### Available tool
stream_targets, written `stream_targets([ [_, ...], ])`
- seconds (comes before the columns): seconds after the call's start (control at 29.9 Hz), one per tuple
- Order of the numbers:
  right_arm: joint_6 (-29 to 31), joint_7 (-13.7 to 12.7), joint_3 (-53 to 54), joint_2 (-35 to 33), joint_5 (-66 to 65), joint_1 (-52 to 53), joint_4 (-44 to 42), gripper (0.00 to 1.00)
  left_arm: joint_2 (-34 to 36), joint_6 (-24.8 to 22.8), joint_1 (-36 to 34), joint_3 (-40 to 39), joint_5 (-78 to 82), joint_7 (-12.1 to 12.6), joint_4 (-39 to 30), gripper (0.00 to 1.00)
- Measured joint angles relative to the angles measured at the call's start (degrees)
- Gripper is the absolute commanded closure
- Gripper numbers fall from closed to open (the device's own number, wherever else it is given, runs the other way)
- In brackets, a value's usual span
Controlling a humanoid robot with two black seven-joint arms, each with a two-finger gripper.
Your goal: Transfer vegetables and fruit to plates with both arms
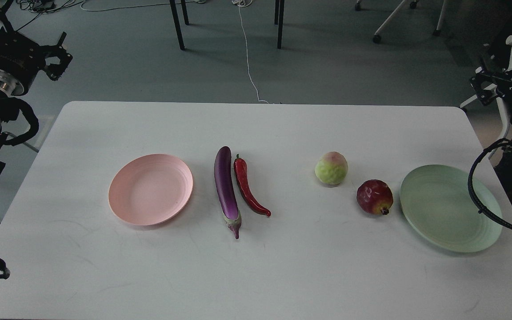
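A pale pink plate (pixel 150 190) lies left of centre on the white table and holds nothing. Right of it lie the purple eggplant (pixel 226 188) and the red chili pepper (pixel 248 190), side by side and almost touching. Further right sits the pale green fruit (pixel 331 168), then the dark red fruit (pixel 374 197) close to the rim of the bare pale green plate (pixel 449 209). My left gripper (pixel 60 57) hangs off the table's far left corner, its fingers apart and holding nothing. My right gripper (pixel 480 88) is beyond the far right corner, dark and small.
The white table (pixel 256 275) has rounded corners, and its near half is bare. A black cable loop (pixel 482 195) from my right arm hangs over the green plate's right side. Chair and table legs and a white cord stand on the floor behind.
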Motion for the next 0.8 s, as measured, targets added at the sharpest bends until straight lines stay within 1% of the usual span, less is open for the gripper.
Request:
stream_targets([
  [0.1, 0.0, 0.01, -0.02, 0.05, -0.07, -0.06, 0.09, 0.0, 0.1, 0.0, -0.02, 0.01, 0.13, -0.08, 0.01, 0.01],
  [0.27, 0.0, -0.14, -0.54, -0.6, -0.23, -0.39, 0.47, 0.0, 0.05, 0.0, -0.07, 0.16, 0.43, -0.97, 0.01, 0.01],
  [0.43, 0.0, -0.26, -2.86, -6.75, -3.46, 1.17, 5.21, 0.0, 0.44, 0.0, -1.27, 0.22, 0.44, -0.84, 0.52, 0.01],
  [0.53, 0.0, -0.27, -5.06, -10.92, -9.43, 4.87, 9.1, 0.0, 0.55, 0.0, -1.47, 0.21, 0.44, -0.99, 0.61, 0.01],
  [0.63, 0.0, -0.26, -8.73, -13.56, -16.92, 9.87, 12.26, 0.0, 0.62, 0.0, -1.56, 0.12, 0.43, -1.25, 0.6, 0.01],
  [0.7, 0.0, -0.23, -12.01, -14.78, -21.67, 13.96, 14.04, 0.0, 0.64, 0.0, -1.6, 0.04, 0.39, -1.36, 0.59, 0.01],
  [0.8, 0.0, -0.18, -19.63, -15.76, -28.31, 22.18, 16.91, 0.0, 0.64, 0.0, -1.98, 0.04, 0.35, -1.43, 0.52, 0.01],
])
